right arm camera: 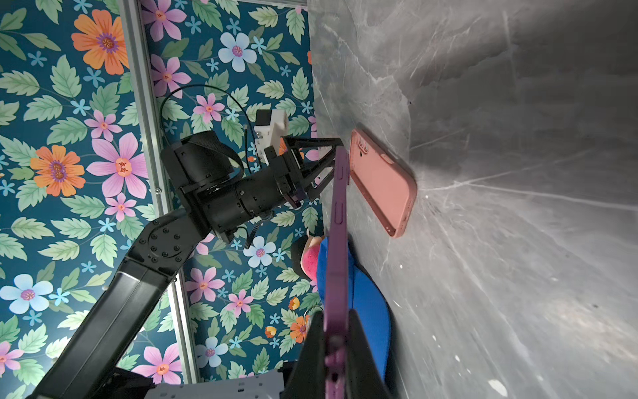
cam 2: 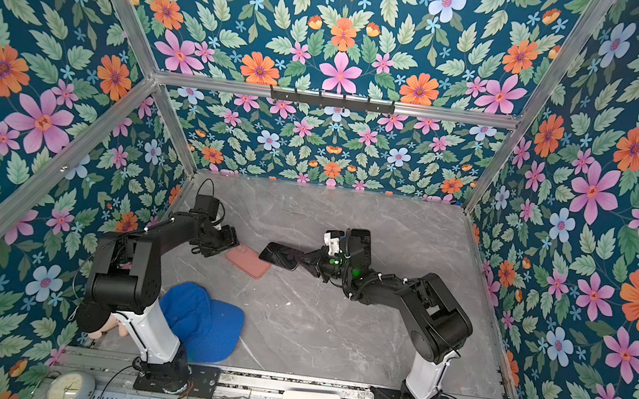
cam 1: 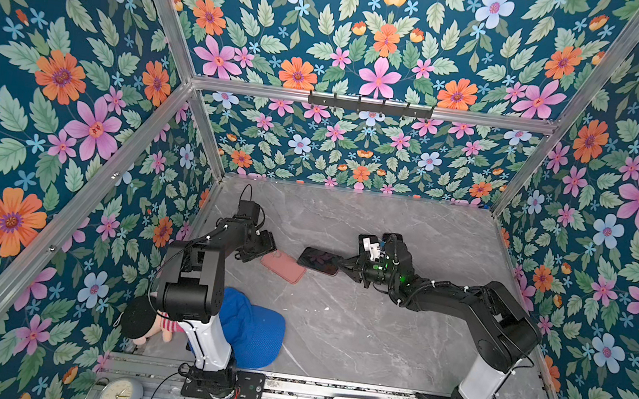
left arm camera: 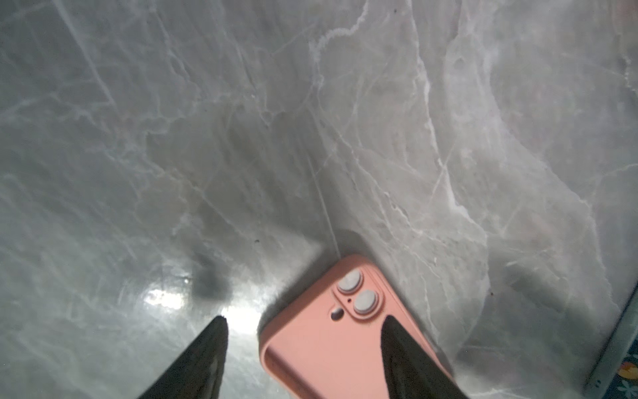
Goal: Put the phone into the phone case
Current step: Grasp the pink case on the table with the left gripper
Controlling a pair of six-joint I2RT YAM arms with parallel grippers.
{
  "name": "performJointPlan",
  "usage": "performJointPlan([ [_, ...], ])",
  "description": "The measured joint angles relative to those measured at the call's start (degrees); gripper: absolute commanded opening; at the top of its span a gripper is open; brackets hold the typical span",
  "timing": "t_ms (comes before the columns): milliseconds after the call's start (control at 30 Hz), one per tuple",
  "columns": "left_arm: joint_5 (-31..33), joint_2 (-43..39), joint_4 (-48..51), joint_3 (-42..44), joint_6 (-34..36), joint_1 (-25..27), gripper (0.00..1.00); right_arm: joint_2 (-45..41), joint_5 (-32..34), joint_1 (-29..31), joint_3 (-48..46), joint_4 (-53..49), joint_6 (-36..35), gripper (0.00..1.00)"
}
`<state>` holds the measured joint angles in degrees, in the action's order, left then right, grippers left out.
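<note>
**Case open side up, phone to be seated**

In both top views the phone (cam 1: 319, 260) is seen clamped at one end by the right gripper (cam 1: 342, 270). It is raised just beside the pink phone case (cam 1: 283, 267), which lies on the table (cam 1: 356, 323).

In the left wrist view the left gripper (left arm camera: 305, 319) is spread wide, with one finger over the case. The case's open inside appears to face up, so it needs no flipping first.

In the right wrist view the phone is held edge-on. Its corners should be aligned before pressing.

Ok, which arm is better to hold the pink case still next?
Left, probably. The left tool is open at the camera end of the pink case, holding nothing. The right tool is shut on the phone, just beside the case, so it is busy.
</note>
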<state>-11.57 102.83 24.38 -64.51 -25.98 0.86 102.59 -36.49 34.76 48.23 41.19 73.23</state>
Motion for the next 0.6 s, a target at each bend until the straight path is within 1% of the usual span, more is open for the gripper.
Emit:
performJointPlan([
  [67,-0.7,1.9,-0.2,-0.6,0.3,0.0,0.74,0.0,-0.9,0.0,0.2,0.1,-0.2,0.0],
  [200,-3.0,2.8,-3.0,-0.6,0.5,0.1,0.73,-1.2,-1.4,0.0,0.3,-0.8,-1.6,0.0],
  [467,-7.4,0.8,-8.1,3.5,-0.2,2.0,0.67,-2.4,-1.4,0.0,-0.5,-2.9,-3.5,0.0],
  [600,-9.8,-1.1,-9.8,6.7,-1.5,3.2,0.67,-2.4,-1.4,0.0,-1.4,-3.7,-4.2,0.0],
])
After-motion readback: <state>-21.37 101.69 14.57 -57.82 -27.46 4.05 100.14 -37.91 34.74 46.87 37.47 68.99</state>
